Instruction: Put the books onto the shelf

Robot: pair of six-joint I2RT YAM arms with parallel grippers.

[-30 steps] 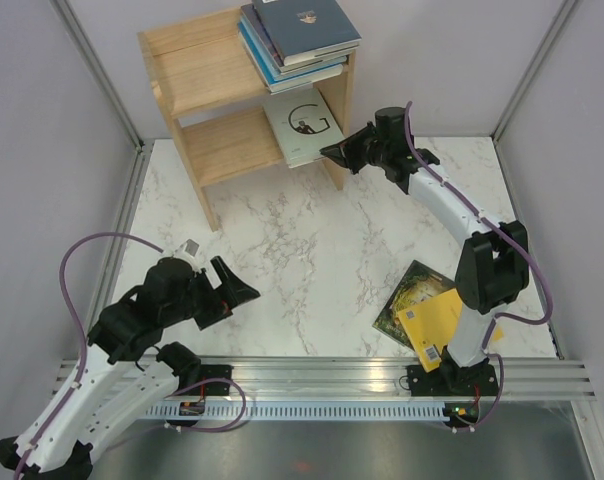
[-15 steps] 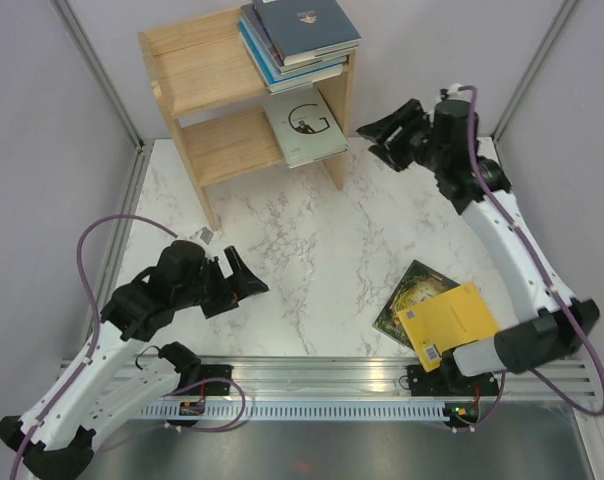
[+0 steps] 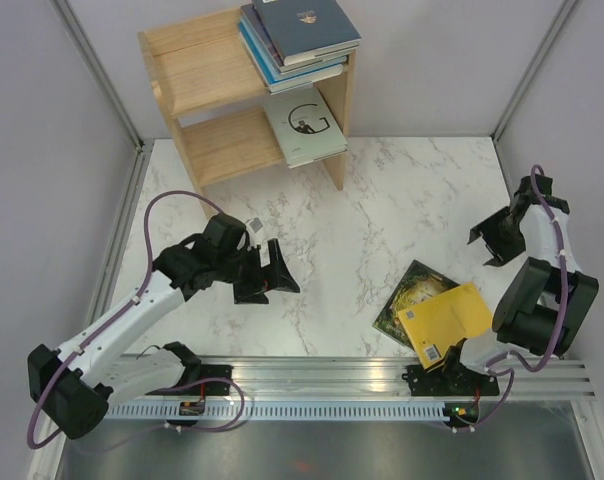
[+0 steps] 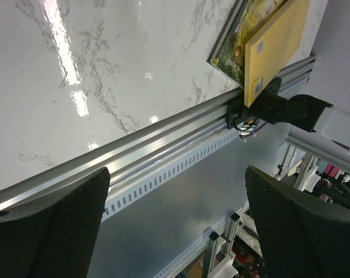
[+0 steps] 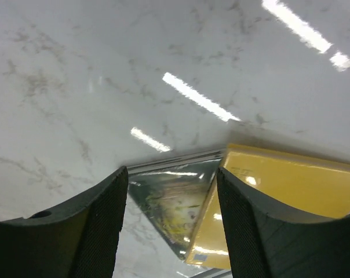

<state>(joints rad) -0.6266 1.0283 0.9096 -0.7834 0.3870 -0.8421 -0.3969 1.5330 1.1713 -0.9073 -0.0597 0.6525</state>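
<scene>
The light wooden shelf stands at the back left. Several books are stacked on its top at the right end, and a pale book with a "G" lies on its lower tier. On the table by the right arm's base, a yellow book lies partly over a black and gold book. My right gripper hangs open above these two, holding nothing. My left gripper is open and empty over the table's middle left.
The aluminium rail runs along the near edge of the marble table. Grey walls close in the left, back and right sides. The left half of both shelf tiers is bare wood.
My right gripper moved away from the "G" book, left it on the lower tier, and swung back right over the table books. The left arm reached forward toward the table's middle.
</scene>
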